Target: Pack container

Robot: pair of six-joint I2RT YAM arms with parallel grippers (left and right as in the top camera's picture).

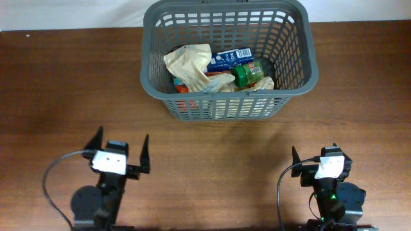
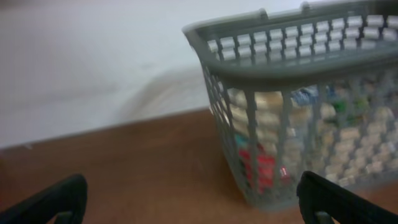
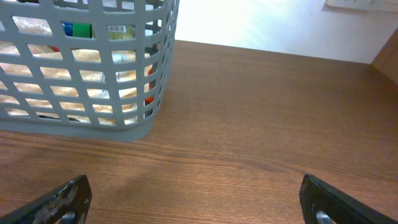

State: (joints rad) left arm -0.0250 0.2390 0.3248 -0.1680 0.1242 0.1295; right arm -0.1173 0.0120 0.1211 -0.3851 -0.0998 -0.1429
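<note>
The dark grey slotted basket (image 1: 313, 58) stands at the far middle of the table. Inside lie a crumpled beige packet (image 1: 187, 63), a blue packet (image 1: 229, 59), a green-topped item (image 1: 247, 73) and something red low at the front left. My left gripper (image 1: 122, 136) is open and empty near the front left, well short of the basket. My right gripper (image 1: 321, 154) is open and empty at the front right. The left wrist view shows the basket (image 2: 280, 68) ahead to the right of the open jaws (image 2: 196, 202). The right wrist view shows it (image 3: 93, 127) ahead to the left of the open jaws (image 3: 199, 202).
The brown wooden table (image 1: 58, 83) runs on both sides of the basket. A white wall (image 2: 93, 56) lies behind the far edge. No loose packets show on the table.
</note>
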